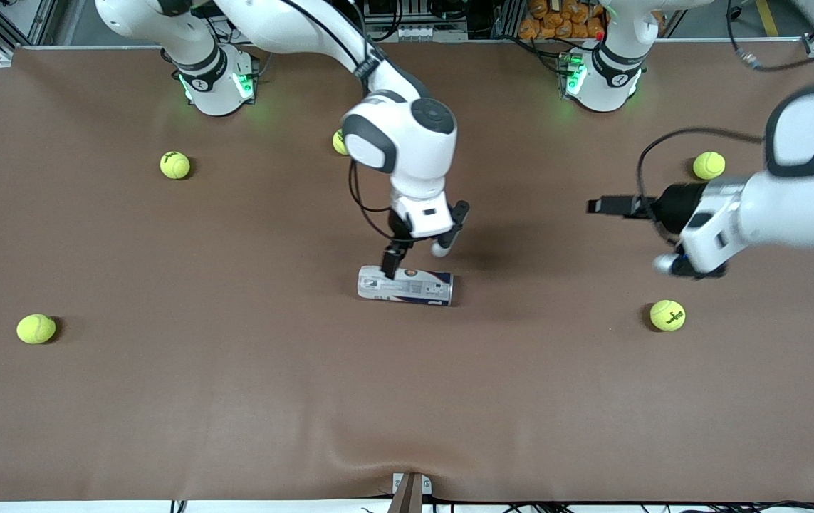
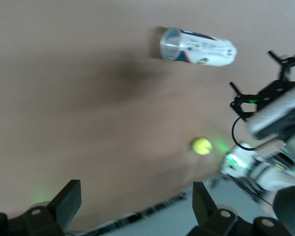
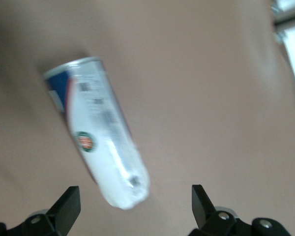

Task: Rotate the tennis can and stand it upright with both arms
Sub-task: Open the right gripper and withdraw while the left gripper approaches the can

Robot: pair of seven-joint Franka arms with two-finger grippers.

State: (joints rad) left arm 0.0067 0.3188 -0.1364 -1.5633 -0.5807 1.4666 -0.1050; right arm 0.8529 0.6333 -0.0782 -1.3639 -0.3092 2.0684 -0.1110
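Note:
The tennis can (image 1: 405, 285) lies on its side in the middle of the brown table, its silver rim toward the left arm's end. My right gripper (image 1: 424, 241) hangs open well above the can. In the right wrist view the can (image 3: 101, 132) lies slanted with one end between the open right gripper (image 3: 135, 206). My left gripper (image 1: 595, 206) is open and empty in the air, off toward the left arm's end, pointing at the can. The left wrist view shows the can (image 2: 197, 47) well away from the left gripper (image 2: 136, 201).
Several yellow-green tennis balls lie loose: one (image 1: 667, 315) and another (image 1: 708, 165) near the left arm, one (image 1: 339, 141) half hidden by the right arm, and two toward the right arm's end (image 1: 175, 164) (image 1: 36, 328). The table's front edge (image 1: 407, 495) is well away from the can.

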